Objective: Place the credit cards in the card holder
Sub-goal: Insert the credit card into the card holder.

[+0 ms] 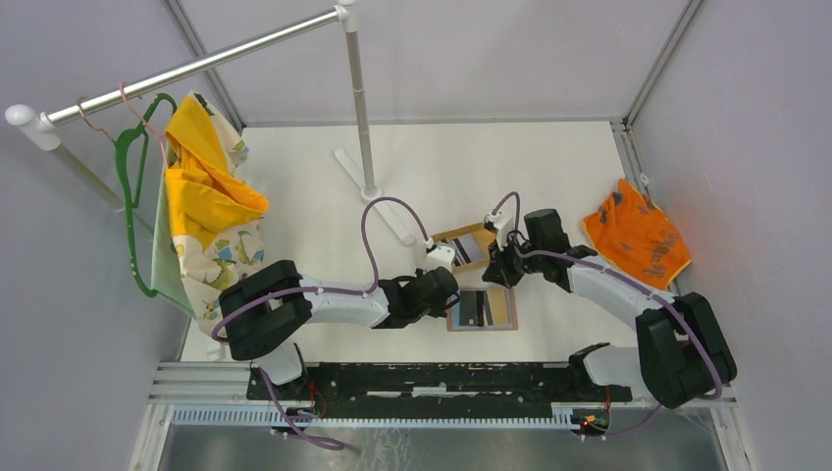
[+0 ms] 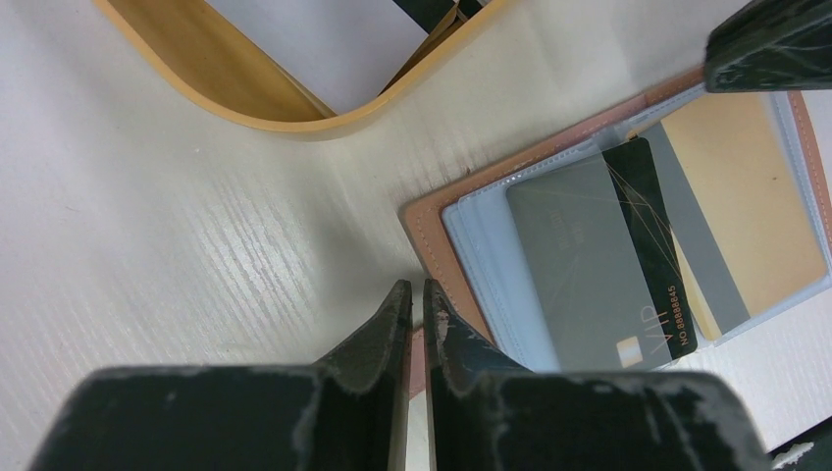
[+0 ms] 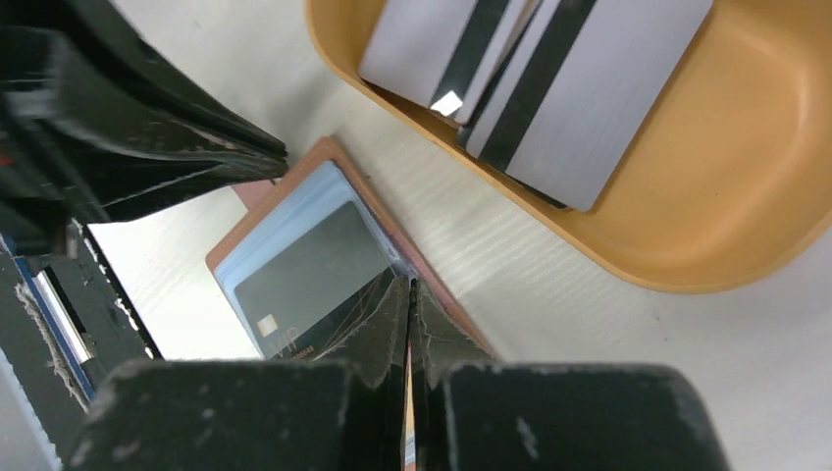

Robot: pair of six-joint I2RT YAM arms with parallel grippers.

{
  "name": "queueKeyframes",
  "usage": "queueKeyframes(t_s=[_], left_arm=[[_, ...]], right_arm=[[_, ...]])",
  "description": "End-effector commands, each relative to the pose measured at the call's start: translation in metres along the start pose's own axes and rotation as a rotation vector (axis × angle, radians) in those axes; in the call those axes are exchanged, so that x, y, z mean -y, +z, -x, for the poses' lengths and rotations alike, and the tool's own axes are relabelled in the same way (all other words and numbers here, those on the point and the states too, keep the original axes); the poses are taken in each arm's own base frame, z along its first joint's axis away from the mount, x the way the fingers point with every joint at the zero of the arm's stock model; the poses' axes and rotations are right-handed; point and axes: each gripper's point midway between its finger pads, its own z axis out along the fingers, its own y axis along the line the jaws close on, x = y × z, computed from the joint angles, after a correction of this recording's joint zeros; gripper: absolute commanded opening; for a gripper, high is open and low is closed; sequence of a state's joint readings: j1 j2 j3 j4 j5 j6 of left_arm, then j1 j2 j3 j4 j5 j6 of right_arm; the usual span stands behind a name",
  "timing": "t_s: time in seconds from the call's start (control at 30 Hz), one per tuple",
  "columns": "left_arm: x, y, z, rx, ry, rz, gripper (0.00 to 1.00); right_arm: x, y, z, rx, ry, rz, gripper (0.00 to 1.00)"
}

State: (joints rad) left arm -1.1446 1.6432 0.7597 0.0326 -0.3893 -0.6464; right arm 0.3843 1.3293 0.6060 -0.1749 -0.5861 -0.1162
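Card holder: the small reddish-brown leather folding card holder (image 1: 483, 309) lies open and flat on the white table (image 2: 147, 245), with its clear plastic sleeves facing up.
Done so far: a black plastic card (image 2: 598, 265) with gold VIP lettering sits in one sleeve of the card holder. A gold plastic card (image 2: 755, 196) with a grey stripe lies in the sleeve beside it. Two are in, as far as the views show.
Left to do: at least two white plastic cards (image 3: 549, 88) with dark stripes lie overlapped in the tan oval tray (image 3: 706, 245) with a raised rim. The tray sits just beyond the card holder's far edge, not touching it. A dark edge shows under the white pair; whether it is another card cannot be told.
Left arm: the left hand (image 2: 414, 289) is low at the card holder's left border, near a corner. Its fingers are drawn almost together, with only a sliver of gap. Whether they pinch the leather cannot be told.
Right arm: the right hand (image 3: 409, 285) is at the card holder's far border, on the tray side, with its fingers pressed close. A thin tan line shows between them; what it is cannot be told.
Progress: judged roughly midway, with the striped cards not yet sleeved.
Next call: likely a reach from the card holder to the tray for a striped card.
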Motion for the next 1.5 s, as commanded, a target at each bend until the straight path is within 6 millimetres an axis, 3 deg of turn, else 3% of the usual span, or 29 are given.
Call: queueKeyframes(t_s=[0.0, 0.1, 0.57, 0.83, 1.03, 1.3, 1.47], left_arm=[[0.005, 0.002, 0.011, 0.023, 0.0, -0.01, 0.14], [0.006, 0.002, 0.011, 0.022, 0.001, -0.01, 0.14], [0.011, 0.002, 0.009, 0.011, 0.005, -0.039, 0.14], [0.016, 0.005, 0.006, 0.0, 0.002, -0.066, 0.13], [0.014, 0.0, 0.011, 0.018, -0.007, -0.055, 0.14], [0.01, -0.029, 0.036, 0.088, -0.031, -0.066, 0.28], [0.027, -0.042, 0.041, 0.099, -0.042, -0.182, 0.3]], right_arm=[[-0.013, -0.007, 0.007, 0.058, -0.119, 0.05, 0.01], [-0.022, -0.006, -0.007, -0.001, -0.206, 0.136, 0.0], [-0.015, 0.013, -0.042, -0.174, -0.245, 0.107, 0.0], [-0.019, 0.024, -0.035, -0.181, -0.229, 0.126, 0.0], [-0.023, 0.022, -0.027, -0.162, -0.245, 0.141, 0.0], [-0.036, 0.005, -0.005, -0.063, -0.373, 0.171, 0.0], [-0.043, 0.002, -0.015, -0.055, -0.518, 0.243, 0.0]])
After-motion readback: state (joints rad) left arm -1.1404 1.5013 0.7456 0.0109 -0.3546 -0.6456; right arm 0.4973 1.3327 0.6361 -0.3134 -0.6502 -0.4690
